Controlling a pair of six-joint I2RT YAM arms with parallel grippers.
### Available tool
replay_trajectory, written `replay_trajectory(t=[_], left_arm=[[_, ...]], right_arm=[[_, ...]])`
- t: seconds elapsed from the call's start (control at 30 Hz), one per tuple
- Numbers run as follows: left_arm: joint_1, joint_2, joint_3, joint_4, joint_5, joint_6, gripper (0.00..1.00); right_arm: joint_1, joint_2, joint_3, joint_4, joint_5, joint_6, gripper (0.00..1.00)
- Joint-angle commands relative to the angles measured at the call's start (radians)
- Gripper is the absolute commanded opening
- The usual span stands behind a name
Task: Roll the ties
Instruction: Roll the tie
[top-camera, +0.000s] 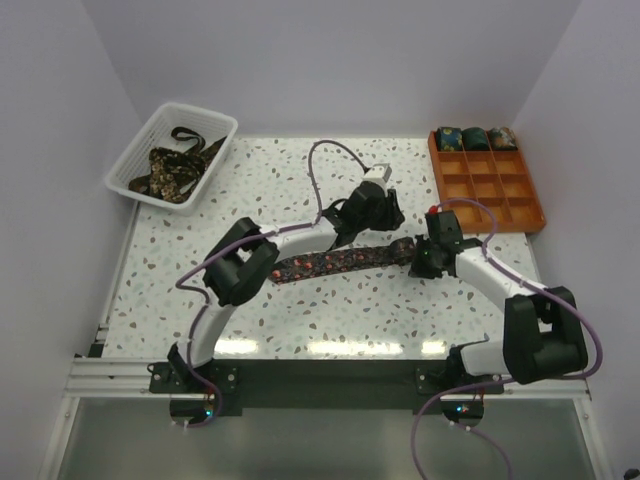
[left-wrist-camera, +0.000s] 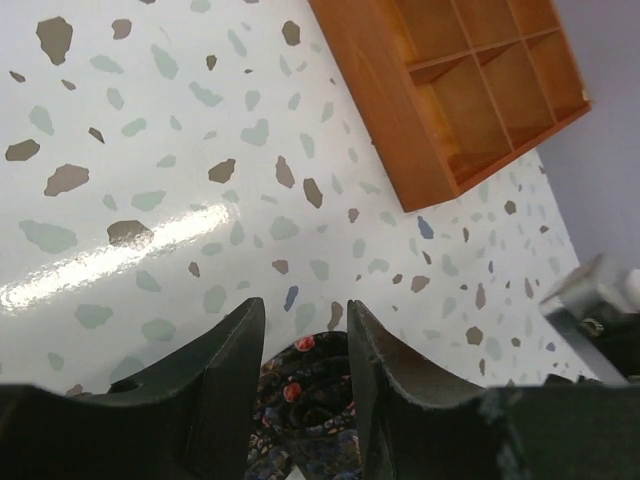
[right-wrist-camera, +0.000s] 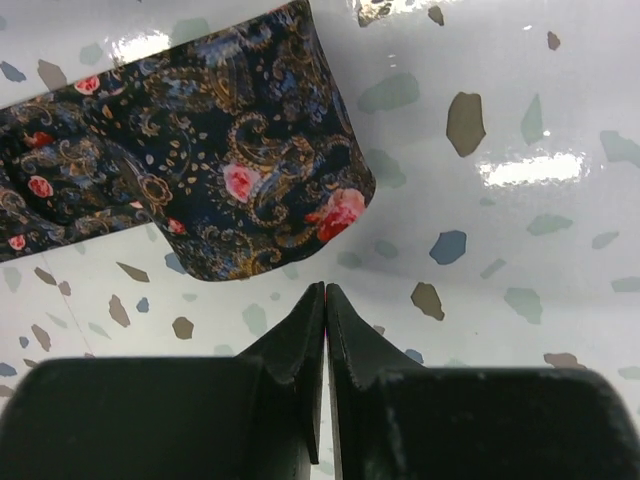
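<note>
Top external view, paisley tie (top-camera: 340, 262) flat and diagonal on glossy terrazzo table (top-camera: 260, 190), left gripper (left-wrist-camera: 305, 312) black fingers apart in the air behind the tie, right gripper (right-wrist-camera: 325, 298) pressed together, empty, beside rounded end.

The white surface (top-camera: 300, 180) has little grey, brown and blue specks all over it. A long dark tie (top-camera: 340, 262) with small pink and red flowers lies across the middle of it, and its right end looks folded over. A white basket (top-camera: 130, 160) sits at the far left corner, and an orange tray (top-camera: 488, 190) with small square boxes sits at the far right corner, both well apart from the tie.
</note>
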Motion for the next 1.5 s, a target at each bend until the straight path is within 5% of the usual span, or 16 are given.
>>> replay_trajectory(t=[0.0, 0.57, 1.03, 1.23, 1.47], left_arm=[[-0.001, 0.045, 0.068, -0.014, 0.010, 0.053, 0.43], [-0.006, 0.157, 0.118, -0.014, 0.128, 0.028, 0.41], [0.008, 0.098, 0.052, 0.003, 0.116, -0.018, 0.43], [0.067, -0.002, -0.017, 0.039, 0.073, -0.067, 0.52], [0.091, -0.187, -0.133, 0.008, 0.073, -0.042, 0.57]], right_arm=[[0.004, 0.010, -0.023, 0.101, -0.030, 0.024, 0.06], [0.006, 0.066, -0.026, 0.238, -0.023, 0.070, 0.00], [0.005, 0.036, -0.021, 0.196, -0.019, 0.051, 0.01], [0.002, -0.033, 0.034, 0.031, -0.004, -0.008, 0.23], [-0.103, -0.059, 0.118, -0.034, -0.098, -0.052, 0.32]])
